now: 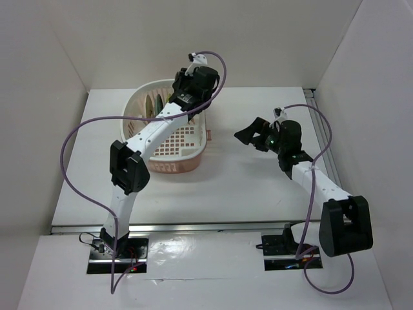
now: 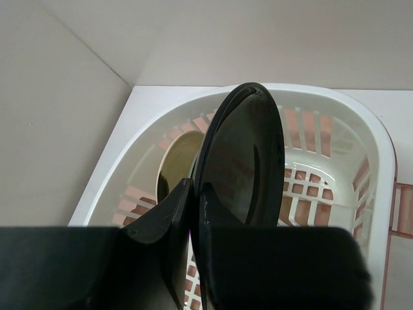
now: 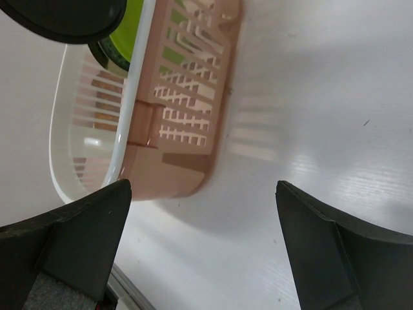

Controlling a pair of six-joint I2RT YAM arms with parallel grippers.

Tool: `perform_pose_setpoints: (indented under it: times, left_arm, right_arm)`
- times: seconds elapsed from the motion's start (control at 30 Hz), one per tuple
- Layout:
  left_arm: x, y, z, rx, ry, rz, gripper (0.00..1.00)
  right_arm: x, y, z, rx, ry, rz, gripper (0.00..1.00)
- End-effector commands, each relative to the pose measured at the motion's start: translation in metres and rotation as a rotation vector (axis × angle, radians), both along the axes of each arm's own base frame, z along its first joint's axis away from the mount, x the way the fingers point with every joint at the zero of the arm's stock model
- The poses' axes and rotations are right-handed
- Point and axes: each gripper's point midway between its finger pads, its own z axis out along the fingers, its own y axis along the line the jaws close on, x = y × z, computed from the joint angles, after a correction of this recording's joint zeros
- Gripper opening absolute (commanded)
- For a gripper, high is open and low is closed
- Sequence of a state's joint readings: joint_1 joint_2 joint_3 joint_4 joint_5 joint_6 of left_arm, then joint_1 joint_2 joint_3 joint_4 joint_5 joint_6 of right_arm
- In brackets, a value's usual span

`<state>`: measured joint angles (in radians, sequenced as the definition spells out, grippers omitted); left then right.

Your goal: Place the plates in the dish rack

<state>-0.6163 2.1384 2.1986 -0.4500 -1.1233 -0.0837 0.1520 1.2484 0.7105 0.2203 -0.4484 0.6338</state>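
Plates, four seen: left gripper [image 2: 193, 194] clamps black plate [image 2: 245, 161] over one dish rack [image 2: 381, 142] holding green plate [image 3: 132, 19]; right gripper [image 3: 203, 187] splayed, empty.

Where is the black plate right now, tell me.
In the left wrist view, the black plate stands on edge, pinched in the left gripper over the dish rack, right beside a pale plate standing inside.

— Are the two arms alike?
— Yes. Left arm [image 1: 157, 124], right arm [image 1: 317, 184]: white links, black joint housings, a looping purple cable [image 1: 63, 155] each.
— Grippers?
— Right gripper [image 3: 203, 187]: matte black, wedge-shaped fingers [image 3: 71, 239].
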Motion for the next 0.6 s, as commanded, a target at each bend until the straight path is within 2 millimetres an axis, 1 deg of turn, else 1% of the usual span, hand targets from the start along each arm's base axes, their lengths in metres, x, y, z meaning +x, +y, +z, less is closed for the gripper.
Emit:
perform_pose_setpoints:
  times: [0.0,0.03,0.07,0.1,0.13,0.17,0.2,0.23,0.27,0.3,0.33,0.37,0.4,0.43,0.47,0.5,0.57]
  left_arm:
    - [0.007,0.008,0.017,-0.02,-0.08,0.04,0.0]
    - [0.009,0.007,0.006,-0.013,-0.063,0.042,0.0]
    - [0.011,0.011,0.001,-0.011,-0.053,0.04,0.0]
    - [0.011,0.011,0.001,-0.011,-0.053,0.04,0.0]
    - [0.011,0.009,-0.009,-0.007,-0.034,0.033,0.0]
    - [0.011,0.009,-0.013,-0.011,-0.031,0.035,0.0]
    - [0.012,0.007,-0.015,-0.019,-0.024,0.023,0.0]
    - [0.012,0.012,-0.021,-0.011,-0.012,0.032,0.0]
    - [0.012,0.013,-0.021,-0.011,-0.012,0.032,0.0]
    - [0.012,0.013,-0.025,-0.005,-0.003,0.032,0.0]
    - [0.014,0.018,-0.025,-0.005,-0.003,0.043,0.0]
    - [0.013,0.019,-0.029,0.001,0.006,0.043,0.0]
    - [0.014,0.017,-0.03,-0.01,0.004,0.037,0.0]
    - [0.016,0.02,-0.031,-0.016,0.008,0.032,0.0]
    - [0.018,0.018,-0.04,-0.017,0.021,0.025,0.0]
    - [0.02,0.021,-0.041,-0.022,0.024,0.023,0.0]
    - [0.024,0.018,-0.053,-0.014,0.046,0.016,0.0]
  right_arm:
    - [0.0,0.008,0.003,-0.027,-0.009,0.018,1.0]
    - [0.002,0.009,0.002,-0.027,-0.011,0.018,1.0]
    - [0.002,0.009,0.002,-0.027,-0.011,0.018,1.0]
    - [0.003,0.009,0.004,-0.018,-0.014,0.016,1.0]
    - [0.003,0.009,0.004,-0.011,-0.009,0.013,1.0]
    - [0.002,0.009,-0.003,-0.014,0.009,0.013,1.0]
    - [0.003,0.009,-0.001,-0.013,0.0,0.013,1.0]
    - [0.003,0.009,-0.001,-0.013,0.0,0.013,1.0]
    - [0.001,0.009,-0.005,-0.014,0.009,0.013,1.0]
    - [0.001,0.009,-0.005,-0.014,0.009,0.013,1.0]
    - [0.0,0.009,-0.002,-0.013,0.0,0.013,1.0]
    - [-0.001,0.009,-0.006,-0.014,0.009,0.013,1.0]
    - [-0.001,0.009,-0.006,-0.014,0.009,0.013,1.0]
    - [-0.001,0.009,-0.006,-0.014,0.009,0.013,1.0]
    - [-0.001,0.009,-0.006,-0.014,0.009,0.013,1.0]
    - [-0.001,0.009,-0.006,-0.014,0.009,0.013,1.0]
    - [0.0,0.007,-0.006,-0.017,0.008,0.004,1.0]
